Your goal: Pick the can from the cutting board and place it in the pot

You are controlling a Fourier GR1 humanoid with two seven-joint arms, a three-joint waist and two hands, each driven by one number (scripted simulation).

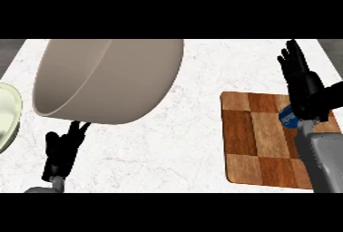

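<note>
**Can under my right hand, pot not yet filled**

My right hand (303,84) is over the far right part of the cutting board (258,136), fingers stretched out straight and pointing away from me. Just below the palm a small patch of blue shows: that is the can (288,118), mostly hidden by my wrist and forearm. It sits near the board's right edge, about level with the board's upper half. I cannot tell whether my thumb is pressed against it or whether it is lifted off the wood; from the straight fingers I judge that I have no grasp on it.

The pot (107,77), a large beige vessel, lies well to the left of the board, across a bare stretch of counter. Nothing shows inside it. A pale green plate (8,115) peeks in at the far left, beyond the pot.

My left hand (61,147) is at the near side of the tipped pot, fingers reaching under it.

So I judge the task barely begun: gripping, lifting, carrying leftward and releasing into the pot all remain.
</note>
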